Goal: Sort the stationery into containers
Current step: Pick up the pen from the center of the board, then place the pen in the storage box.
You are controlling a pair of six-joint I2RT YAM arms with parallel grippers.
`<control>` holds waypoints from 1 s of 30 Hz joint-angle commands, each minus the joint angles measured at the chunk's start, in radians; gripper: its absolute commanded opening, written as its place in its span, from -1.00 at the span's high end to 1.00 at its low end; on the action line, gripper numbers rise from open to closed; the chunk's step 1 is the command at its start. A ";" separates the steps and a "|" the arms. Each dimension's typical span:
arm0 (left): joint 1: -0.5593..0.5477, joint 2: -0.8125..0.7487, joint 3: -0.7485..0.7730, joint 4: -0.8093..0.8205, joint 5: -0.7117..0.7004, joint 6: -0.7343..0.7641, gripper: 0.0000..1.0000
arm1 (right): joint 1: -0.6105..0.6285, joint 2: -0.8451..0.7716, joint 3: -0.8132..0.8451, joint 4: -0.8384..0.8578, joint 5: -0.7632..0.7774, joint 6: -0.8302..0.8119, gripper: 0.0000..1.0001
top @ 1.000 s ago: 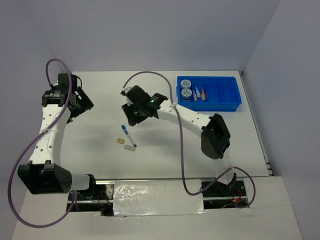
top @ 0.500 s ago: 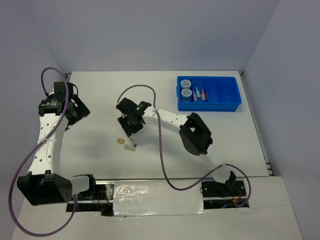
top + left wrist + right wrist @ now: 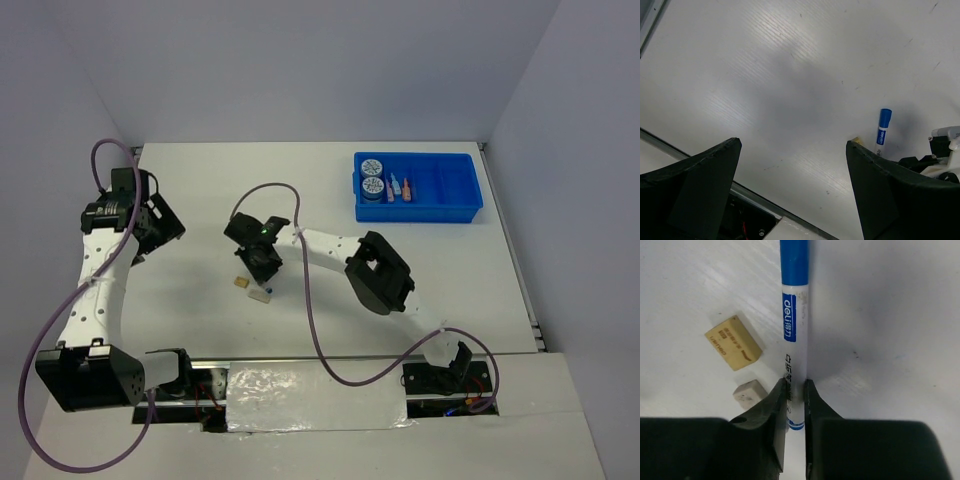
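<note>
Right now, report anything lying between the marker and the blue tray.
Nothing visible does. The right tool grips the marker; no item shows on the table from there to the tray. The tan block and beige bar lie on the marker's far side from the tray.

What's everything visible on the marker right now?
The marker is a slim white, plastic-looking barrel with a blue cap-like end and a blue "deli" label. It lies flat on the white table. The right end effector pinches its barrel near one end. A tan block lies beside it, not touching.
</note>
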 commanded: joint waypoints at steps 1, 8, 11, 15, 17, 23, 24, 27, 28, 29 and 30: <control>0.005 -0.012 -0.003 0.041 0.044 0.032 -0.99 | -0.015 0.003 -0.005 -0.043 0.143 0.039 0.79; -0.001 -0.030 -0.087 0.098 0.188 0.056 -0.99 | -0.366 -0.364 -0.162 0.032 0.125 0.016 0.84; -0.029 -0.046 -0.156 0.133 0.222 0.043 -0.99 | -0.540 -0.482 -0.203 0.034 0.111 -0.065 0.83; -0.076 -0.049 -0.245 0.187 0.262 0.016 -0.99 | -0.817 -0.411 -0.106 -0.059 0.103 -0.142 0.80; -0.113 -0.041 -0.276 0.204 0.267 0.006 -0.99 | -0.874 -0.349 0.006 -0.118 0.140 -0.161 0.81; -0.176 -0.027 -0.274 0.193 0.248 0.009 -0.99 | -1.000 -0.277 0.055 -0.095 0.154 -0.136 0.75; -0.179 -0.030 -0.270 0.190 0.241 0.010 -0.99 | -1.006 -0.264 0.064 -0.087 0.145 -0.139 0.74; -0.188 -0.027 -0.270 0.181 0.229 0.006 -0.99 | -1.043 -0.208 0.106 -0.108 0.131 -0.158 0.66; -0.190 -0.023 -0.270 0.180 0.227 0.003 -0.99 | -1.045 -0.194 0.109 -0.113 0.130 -0.164 0.64; -0.190 -0.016 -0.268 0.177 0.225 -0.004 -0.99 | -1.043 -0.175 0.106 -0.106 0.137 -0.170 0.61; -0.191 -0.015 -0.267 0.177 0.224 -0.010 -0.99 | -1.045 -0.171 0.091 -0.096 0.137 -0.179 0.59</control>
